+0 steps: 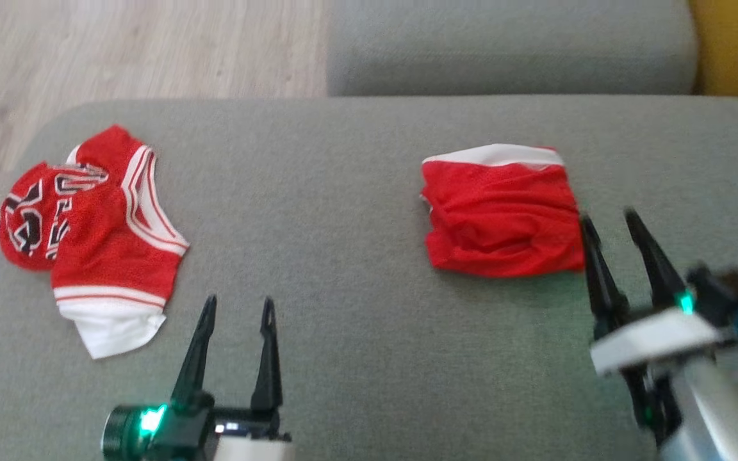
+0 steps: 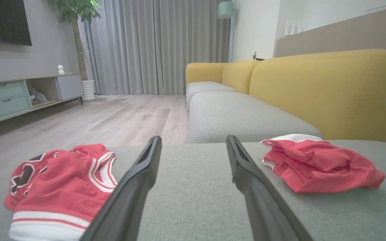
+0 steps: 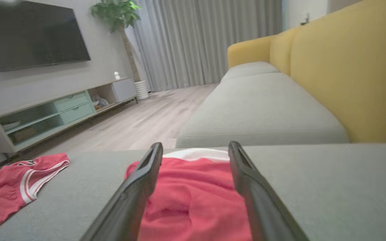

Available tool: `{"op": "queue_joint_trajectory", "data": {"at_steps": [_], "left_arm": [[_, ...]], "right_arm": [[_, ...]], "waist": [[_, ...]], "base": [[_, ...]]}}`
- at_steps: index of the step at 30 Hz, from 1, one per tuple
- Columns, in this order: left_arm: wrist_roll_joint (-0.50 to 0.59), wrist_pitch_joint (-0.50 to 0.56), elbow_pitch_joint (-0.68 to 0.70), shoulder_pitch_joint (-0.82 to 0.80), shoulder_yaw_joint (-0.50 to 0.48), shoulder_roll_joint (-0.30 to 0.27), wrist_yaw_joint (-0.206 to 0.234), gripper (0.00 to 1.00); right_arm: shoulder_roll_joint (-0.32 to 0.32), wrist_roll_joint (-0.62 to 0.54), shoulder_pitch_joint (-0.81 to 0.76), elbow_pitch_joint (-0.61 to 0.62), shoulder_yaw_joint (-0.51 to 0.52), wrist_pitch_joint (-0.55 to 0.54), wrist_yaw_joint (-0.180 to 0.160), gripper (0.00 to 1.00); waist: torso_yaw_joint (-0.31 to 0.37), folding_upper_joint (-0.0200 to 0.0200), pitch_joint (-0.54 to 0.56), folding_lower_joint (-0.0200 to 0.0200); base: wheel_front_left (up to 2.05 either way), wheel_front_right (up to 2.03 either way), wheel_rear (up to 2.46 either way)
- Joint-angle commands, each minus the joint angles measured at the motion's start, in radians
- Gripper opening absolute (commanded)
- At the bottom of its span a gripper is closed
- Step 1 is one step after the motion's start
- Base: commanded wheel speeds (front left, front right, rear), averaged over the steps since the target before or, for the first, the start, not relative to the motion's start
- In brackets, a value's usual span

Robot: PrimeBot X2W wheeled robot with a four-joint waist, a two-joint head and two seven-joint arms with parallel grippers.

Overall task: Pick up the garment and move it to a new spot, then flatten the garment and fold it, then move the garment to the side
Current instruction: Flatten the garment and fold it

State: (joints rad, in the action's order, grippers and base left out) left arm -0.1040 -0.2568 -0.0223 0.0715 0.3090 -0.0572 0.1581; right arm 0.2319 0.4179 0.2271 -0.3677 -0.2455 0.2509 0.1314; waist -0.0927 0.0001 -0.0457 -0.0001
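Garment [image 1: 502,214], folded, just beside right gripper [image 1: 606,215]

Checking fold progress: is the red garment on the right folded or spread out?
Folded: the right-hand garment lies as a compact rectangle with stacked layers, its white band along the far edge.

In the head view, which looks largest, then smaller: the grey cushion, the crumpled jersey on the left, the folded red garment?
1. The grey cushion, by far.
2. The crumpled jersey.
3. The folded red garment, somewhat smaller; both garments lie about equally far.
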Motion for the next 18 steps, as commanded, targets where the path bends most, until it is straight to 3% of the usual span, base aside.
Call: {"op": "queue_joint_trajectory", "data": {"at_steps": [1, 9, 18], "left_arm": [[0.013, -0.005, 0.035, -0.007, -0.042, 0.002, 0.003, 1.0], [0.025, -0.005, 0.017, 0.082, -0.079, -0.002, -0.009, 1.0], [0.031, -0.005, 0.014, 0.097, -0.095, 0.001, -0.015, 1.0]], "right_arm": [[-0.016, -0.009, -0.026, 0.046, 0.008, 0.01, -0.001, 1.0], [-0.077, -0.1, -0.235, 0.107, 0.099, 0.011, -0.001, 1.0], [-0.091, -0.14, -0.251, 0.122, 0.099, 0.011, -0.001, 1.0]], "waist": [[0.028, -0.0001, 0.035, 0.0001], [0.052, -0.0001, 0.092, 0.0001], [0.051, -0.0001, 0.102, 0.0001]], "base": [[0.0, 0.0, 0.0], [0.0, 0.0, 0.0], [0.0, 0.0, 0.0]]}}
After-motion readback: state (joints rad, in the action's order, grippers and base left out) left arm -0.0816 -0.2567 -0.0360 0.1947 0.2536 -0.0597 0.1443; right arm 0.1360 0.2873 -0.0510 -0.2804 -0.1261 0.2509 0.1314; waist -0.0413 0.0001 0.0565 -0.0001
